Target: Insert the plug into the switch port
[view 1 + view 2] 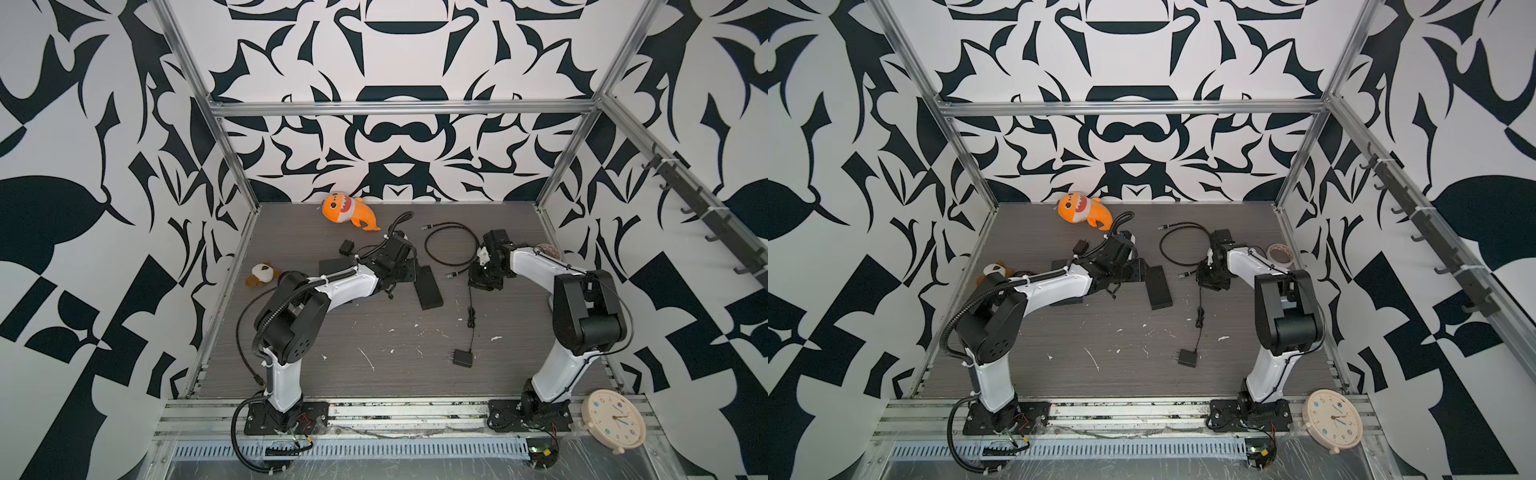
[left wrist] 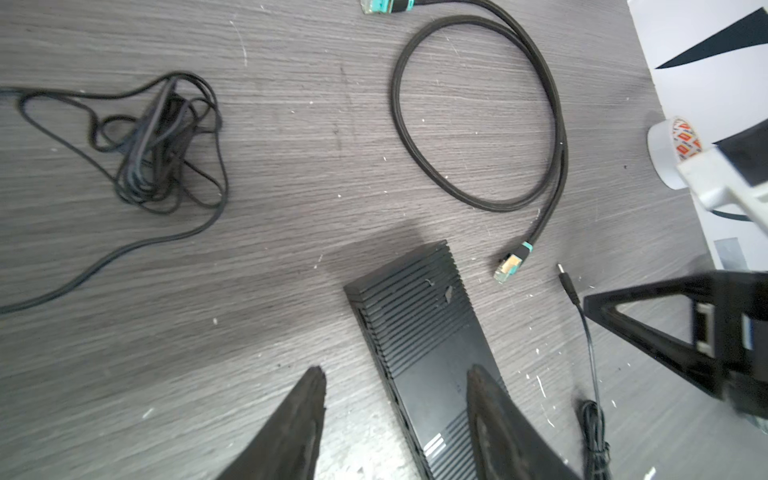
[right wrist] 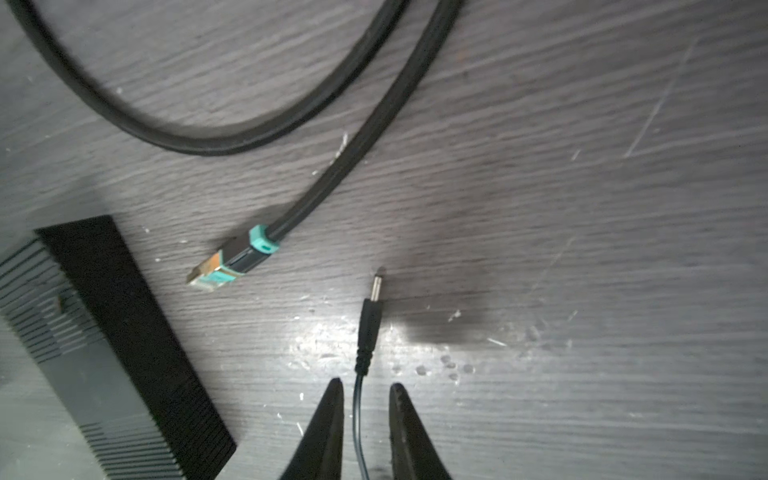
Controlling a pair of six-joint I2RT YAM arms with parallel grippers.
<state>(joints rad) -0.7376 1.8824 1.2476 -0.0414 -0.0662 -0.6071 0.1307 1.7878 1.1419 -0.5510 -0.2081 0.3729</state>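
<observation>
The switch [image 1: 430, 287] is a long black ribbed box lying flat mid-table, also in the left wrist view [image 2: 419, 332]. My left gripper [image 2: 395, 370] hangs open over its far end, one fingertip [image 2: 473, 374] above its top and the other above bare table. The plug [image 3: 370, 316] is a small black barrel plug on a thin cable, lying on the table just right of the switch. My right gripper [image 3: 366, 383] is low over that cable just behind the plug. Its jaws stand narrowly open with the cable running between them, touching neither finger.
A black ethernet cable with teal connectors [image 3: 232, 259] loops beside the plug. The plug's power adapter [image 1: 462, 357] lies nearer the front. A tangled thin cable [image 2: 162, 141], an orange shark plush [image 1: 347, 210], a brown plush [image 1: 262, 274], a tape roll [image 1: 1280, 253] and a clock [image 1: 613, 419] sit around.
</observation>
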